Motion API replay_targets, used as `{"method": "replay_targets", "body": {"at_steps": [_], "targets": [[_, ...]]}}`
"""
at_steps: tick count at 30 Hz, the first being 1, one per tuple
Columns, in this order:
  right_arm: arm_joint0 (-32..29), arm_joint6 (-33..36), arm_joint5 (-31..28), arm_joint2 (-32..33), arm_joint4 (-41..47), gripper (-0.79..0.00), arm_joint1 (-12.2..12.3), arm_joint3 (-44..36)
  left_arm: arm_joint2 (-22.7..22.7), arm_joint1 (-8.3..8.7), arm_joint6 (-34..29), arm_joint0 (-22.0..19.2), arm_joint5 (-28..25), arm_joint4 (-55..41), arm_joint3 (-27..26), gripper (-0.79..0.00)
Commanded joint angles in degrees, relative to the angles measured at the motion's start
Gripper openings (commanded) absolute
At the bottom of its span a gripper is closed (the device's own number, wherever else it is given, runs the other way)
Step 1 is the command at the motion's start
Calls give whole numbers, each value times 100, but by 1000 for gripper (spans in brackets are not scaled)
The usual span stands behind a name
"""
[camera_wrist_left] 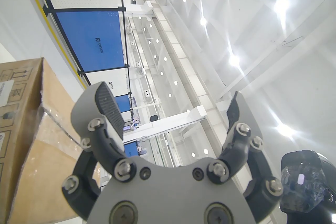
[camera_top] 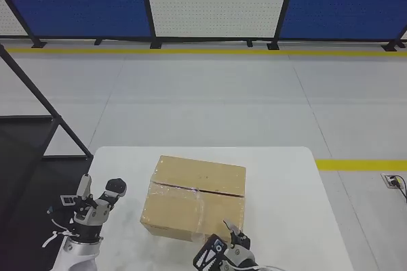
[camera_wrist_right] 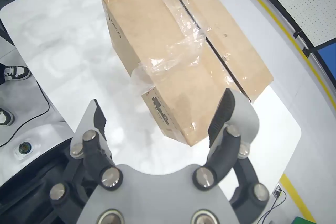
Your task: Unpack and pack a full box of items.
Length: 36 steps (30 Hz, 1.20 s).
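A shut brown cardboard box (camera_top: 197, 200) sits in the middle of the white table (camera_top: 285, 203). Crumpled clear tape (camera_wrist_right: 178, 51) runs along its top seam and hangs loose over one side. My left gripper (camera_top: 100, 190) is at the table's near left corner, left of the box and apart from it. In the left wrist view it (camera_wrist_left: 170, 109) is open, empty and tilted up toward the ceiling, with the box (camera_wrist_left: 26, 117) beside it. My right gripper (camera_wrist_right: 160, 114) is open and empty just short of the box's near right corner (camera_wrist_right: 191, 141); in the top view it (camera_top: 235, 234) is at the table's near edge.
A black metal frame (camera_top: 27, 101) stands off the table's left side. Bare table lies to the right of the box (camera_top: 285, 223) and behind it. Blue and white partition panels (camera_top: 217, 17) line the far floor. A floor socket with a cable (camera_top: 392, 180) lies to the right.
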Motion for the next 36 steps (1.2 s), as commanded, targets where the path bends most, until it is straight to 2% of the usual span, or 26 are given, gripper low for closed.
{"method": "replay_targets", "body": {"at_steps": [1, 4, 6, 9, 13, 17, 20, 30, 36], "targets": [[0, 0, 0, -1, -2, 0, 0, 0, 6, 0, -3, 1, -6, -13, 7, 0], [-10, -224, -382, -144, -511, 0, 13, 22, 1, 4, -16, 1, -13, -13, 35, 0], [6, -77, -583, -384, -1357, 0, 10, 47, -4, 6, -20, -4, -9, -30, 58, 0], [56, -345, -917, -937, -2426, 0, -31, 64, -5, 8, -19, -18, -1, -36, 81, 0], [40, -326, -855, -1451, -3544, 0, -125, 272, 17, 10, -10, -52, 22, -34, 98, 0], [99, -286, -768, -1854, -4189, 0, -273, 494, 37, 10, -13, -63, 12, -42, 103, 0], [175, 23, -744, -2067, -4589, 0, -415, 715, 49, 11, -15, -55, 3, -51, 108, 0], [126, -113, -725, -2022, -4624, 0, -421, 818, 65, 16, -14, -66, -4, -51, 165, 0], [125, -183, -569, -2066, -4983, 0, -579, 1296, 93, 17, -37, -78, -19, -70, 179, 0]]}}
